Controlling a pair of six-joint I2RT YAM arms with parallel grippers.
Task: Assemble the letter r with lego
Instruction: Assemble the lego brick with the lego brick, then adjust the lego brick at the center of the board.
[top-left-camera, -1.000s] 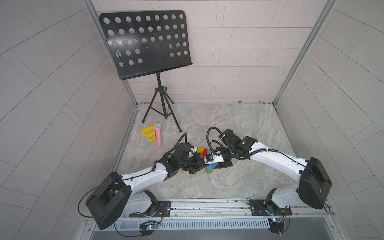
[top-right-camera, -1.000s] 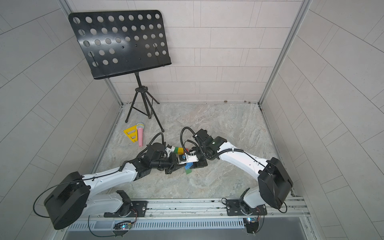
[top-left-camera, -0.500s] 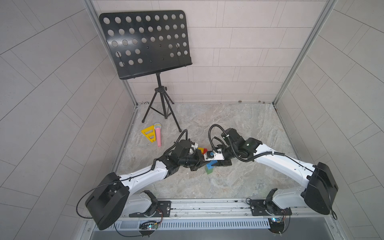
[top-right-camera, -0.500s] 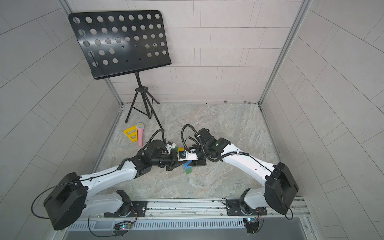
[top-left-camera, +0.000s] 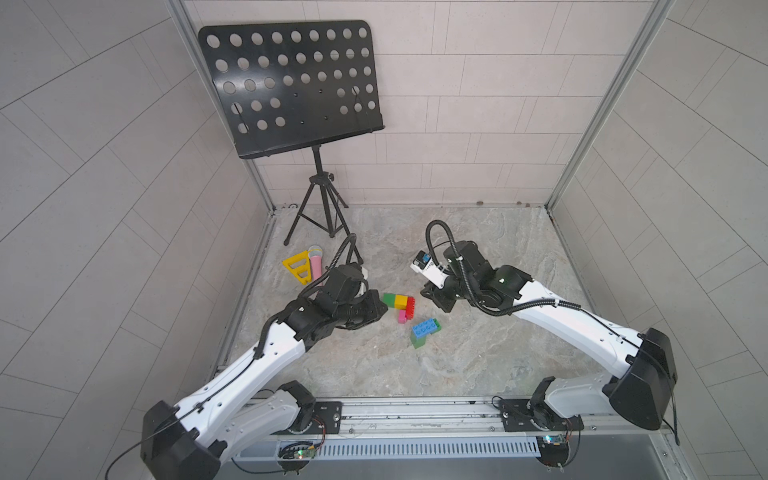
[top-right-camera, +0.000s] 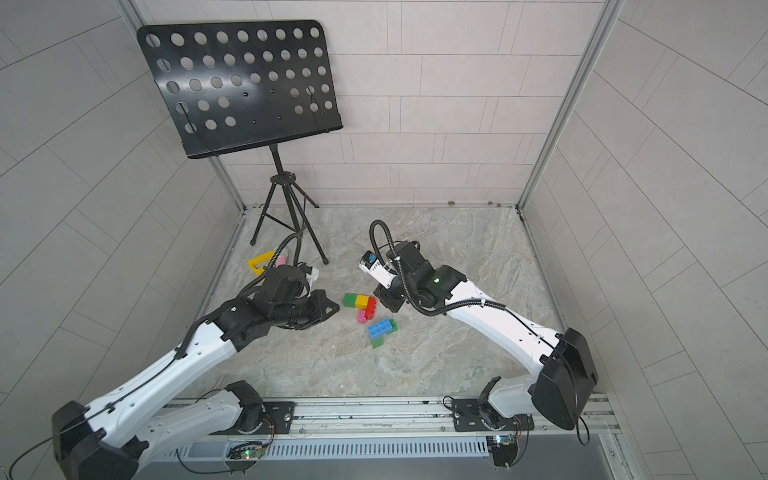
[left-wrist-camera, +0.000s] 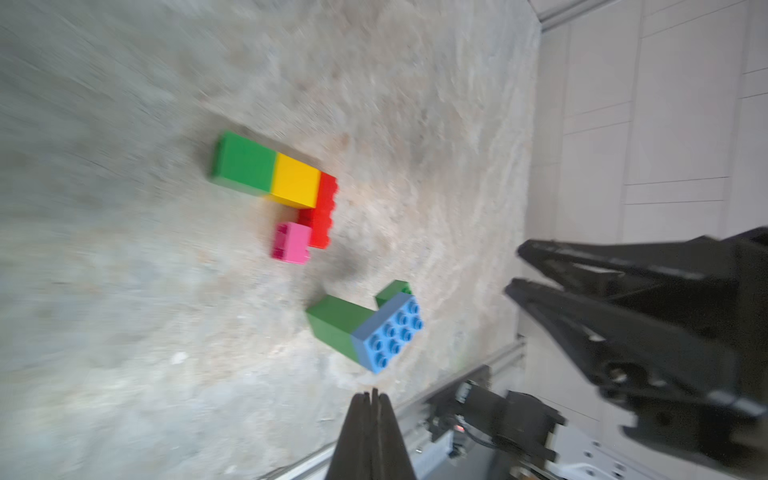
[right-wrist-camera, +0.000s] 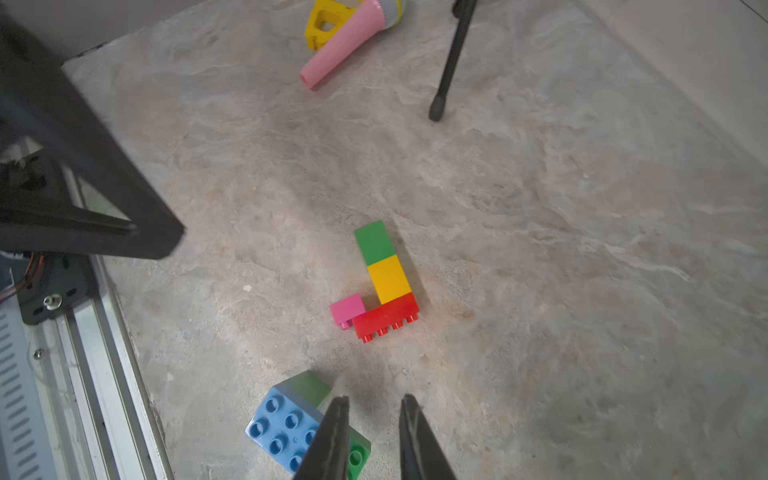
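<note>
Holding: neither the left gripper (left-wrist-camera: 371, 395) nor the right gripper (right-wrist-camera: 372, 401) has anything between its fingers.
Left gripper: fingers are pressed together with no gap in its own wrist view. In both top views it points at the green end of the joined bricks from close by. From above I cannot tell whether it touches.
Right gripper: fingers stand a narrow gap apart, and floor (right-wrist-camera: 540, 249) and part of a green brick show through the gap. In a top view it sits near the red brick (top-left-camera: 410, 306), on the side away from the left arm.
Joined bricks: these lie flat on the floor between the two grippers. A green brick (right-wrist-camera: 374, 243) and a yellow brick (right-wrist-camera: 388, 279) are in line, with the red brick across the yellow end. A pink brick (right-wrist-camera: 347, 309) sits against the red one's far end.
Blue brick (right-wrist-camera: 282, 424): it lies apart from the joined set, nearer the rail (right-wrist-camera: 104, 353), tilted with its studs showing, and sits on green bricks (left-wrist-camera: 334, 322).
Hidden: in the right wrist view one finger covers part of the blue and green cluster. How many green bricks sit under the blue one is unclear.
Blurred: the left wrist view is smeared, so brick edges there are soft.
Cut off: the toy microphone (right-wrist-camera: 349, 37), the yellow triangle (right-wrist-camera: 320, 25) and a music stand leg (right-wrist-camera: 446, 70) run out of the right wrist view.
</note>
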